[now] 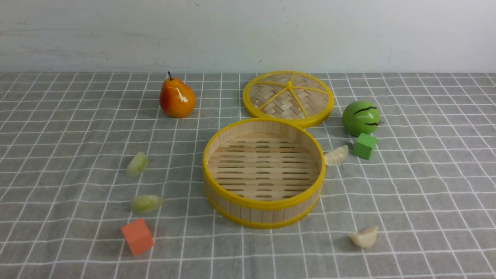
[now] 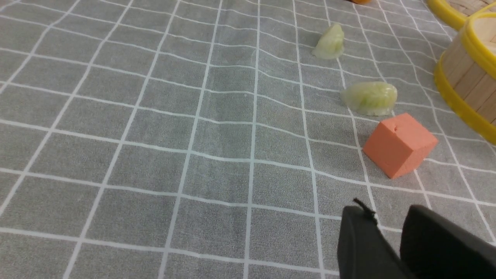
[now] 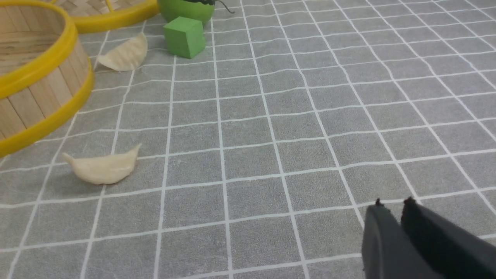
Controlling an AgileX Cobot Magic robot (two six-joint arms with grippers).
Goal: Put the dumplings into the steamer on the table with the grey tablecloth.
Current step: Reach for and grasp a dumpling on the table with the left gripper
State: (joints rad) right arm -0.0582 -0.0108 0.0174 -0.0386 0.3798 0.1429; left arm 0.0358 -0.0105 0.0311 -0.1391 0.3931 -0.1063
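The empty bamboo steamer stands mid-table on the grey tablecloth. Two pale green dumplings lie to its left. Two cream-white dumplings lie to its right, one by the green cube and one near the front. Neither gripper shows in the front view. My left gripper hangs over bare cloth, short of the orange cube and the nearer green dumpling, its jaws apart and empty. My right gripper hovers well away from the nearer white dumpling, its jaws a narrow gap apart, holding nothing.
The woven lid lies flat behind the steamer. A pear stands at the back left. A green striped ball and a green cube sit at the right. An orange cube sits front left.
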